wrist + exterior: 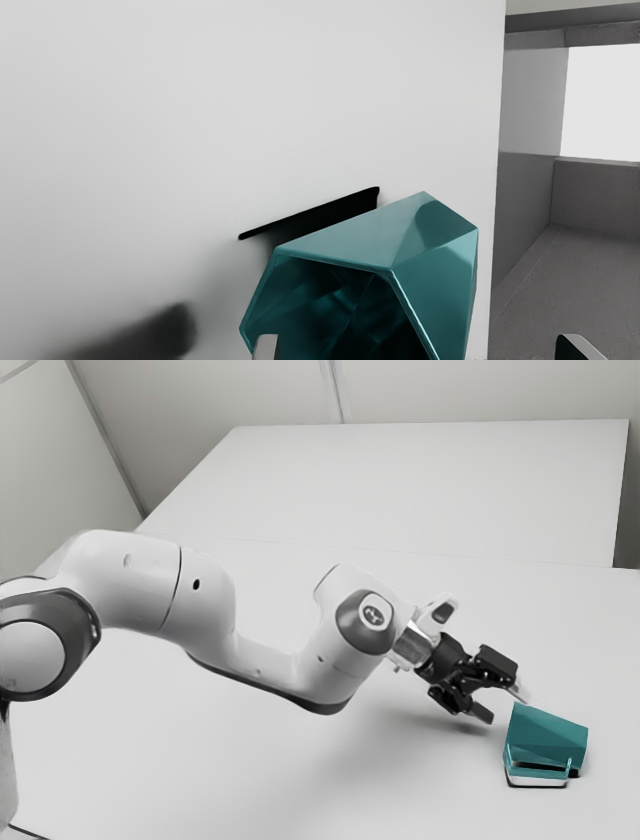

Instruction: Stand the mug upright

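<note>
The gripper [506, 705] reaches toward the exterior view's right, its fingers spread beside a teal faceted mug [546, 732]. That mug lies on its side on the table, its handle low on the side toward the exterior camera. In the wrist view the open end of the mug [430, 250] faces my hand, and its dark hollow inside shows. The two fingertips of the gripper [421, 347] stand wide apart, one in front of the mug's opening and the other out past its outer wall. Nothing is held between them.
A white table [300, 760] carries the mug, near the table's edge in the wrist view. Another white surface [430, 480] stretches behind it, up to pale walls. Beyond the edge lies a grey floor [575, 290].
</note>
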You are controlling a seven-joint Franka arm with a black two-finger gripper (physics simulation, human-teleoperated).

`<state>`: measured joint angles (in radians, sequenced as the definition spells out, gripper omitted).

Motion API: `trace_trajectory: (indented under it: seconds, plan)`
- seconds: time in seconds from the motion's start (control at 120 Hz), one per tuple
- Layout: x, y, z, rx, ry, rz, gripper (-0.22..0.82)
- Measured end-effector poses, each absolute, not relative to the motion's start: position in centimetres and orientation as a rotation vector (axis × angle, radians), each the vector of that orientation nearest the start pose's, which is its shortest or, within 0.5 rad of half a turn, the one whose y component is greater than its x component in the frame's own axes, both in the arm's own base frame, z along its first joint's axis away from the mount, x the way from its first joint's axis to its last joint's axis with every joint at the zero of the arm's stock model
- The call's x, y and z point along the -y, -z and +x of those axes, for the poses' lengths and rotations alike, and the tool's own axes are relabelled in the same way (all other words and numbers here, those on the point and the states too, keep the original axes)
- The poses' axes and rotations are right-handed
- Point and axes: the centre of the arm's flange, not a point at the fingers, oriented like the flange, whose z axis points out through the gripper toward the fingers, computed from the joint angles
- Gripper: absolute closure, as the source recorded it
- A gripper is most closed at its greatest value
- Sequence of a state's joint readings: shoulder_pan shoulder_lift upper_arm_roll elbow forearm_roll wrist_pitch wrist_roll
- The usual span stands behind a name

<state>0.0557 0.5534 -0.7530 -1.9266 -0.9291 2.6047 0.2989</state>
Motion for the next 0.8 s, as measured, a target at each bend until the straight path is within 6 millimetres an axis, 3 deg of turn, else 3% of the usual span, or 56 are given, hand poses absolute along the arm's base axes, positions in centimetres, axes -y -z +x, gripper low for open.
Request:
trace_trajectory:
  seconds: [0.158, 0.258, 0.492, 0.608, 0.8]
  plan:
    - [38.8, -28.0, 51.4, 0.116, 0.074, 2.225, 0.0]
    - [39.9, -28.6, 51.9, 0.137, 0.058, 2.205, 0.0]
    - [41.8, -27.4, 51.7, 0.16, 0.08, 2.18, 0.0]
    - [41.5, -27.2, 52.0, 0.155, 0.078, 2.176, 0.06]
    - [41.2, -27.5, 52.3, 0.162, 0.066, 2.173, 0.25]
